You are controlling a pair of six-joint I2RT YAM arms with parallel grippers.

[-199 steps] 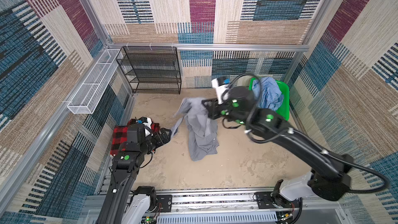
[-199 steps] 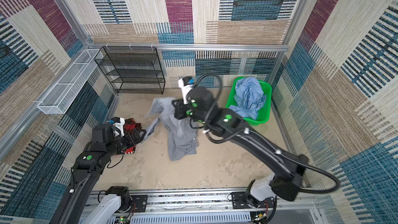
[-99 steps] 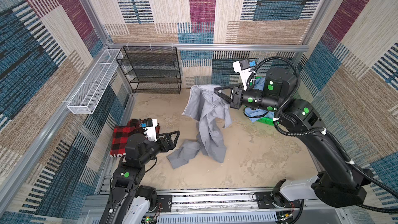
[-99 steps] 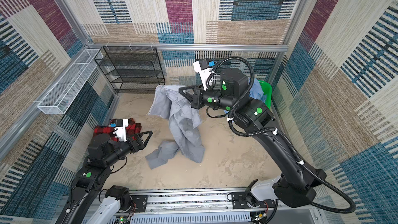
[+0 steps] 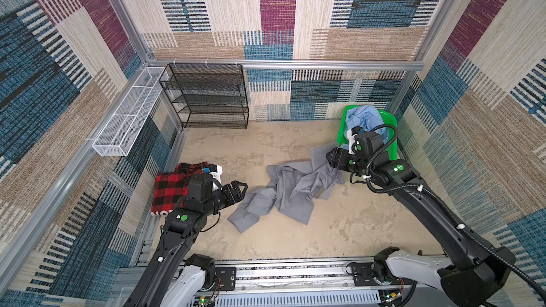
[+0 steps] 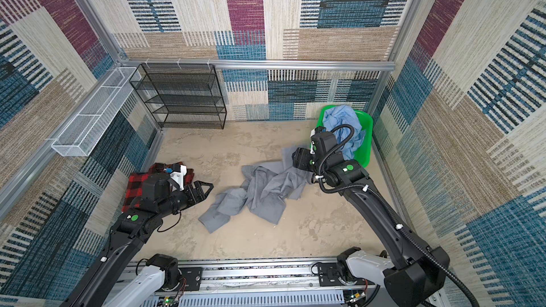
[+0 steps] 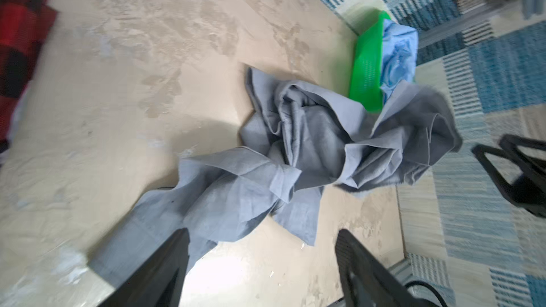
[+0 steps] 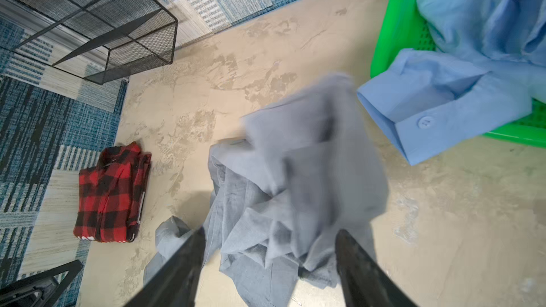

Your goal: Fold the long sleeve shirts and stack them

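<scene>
The plain grey long sleeve shirt [image 5: 292, 190] [image 6: 260, 193] lies crumpled mid-table, its right end still falling and blurred in the right wrist view [image 8: 295, 187]. My right gripper [image 5: 331, 158] [image 8: 270, 231] hovers open above its right end, with nothing between the fingers. My left gripper [image 5: 239, 190] [image 7: 261, 233] is open just left of the shirt's trailing sleeve [image 7: 177, 217], holding nothing. The red-and-black plaid shirt [image 5: 168, 190] [image 8: 109, 193] lies folded at the left, partly under my left arm. The light blue shirt [image 5: 365, 119] [image 8: 472, 39] is heaped in the green basket [image 5: 342, 131], one cuff hanging over its rim.
A black wire shelf [image 5: 206, 95] stands at the back left. A white wire basket [image 5: 127, 116] hangs on the left wall. Patterned walls close in three sides. The arms' metal base rail [image 5: 266, 270] runs along the front.
My right gripper opened and dropped the grey shirt it held raised; the shirt's right end is still falling. The right arm drew back toward the basket. The left gripper narrowed slightly beside the sleeve.
</scene>
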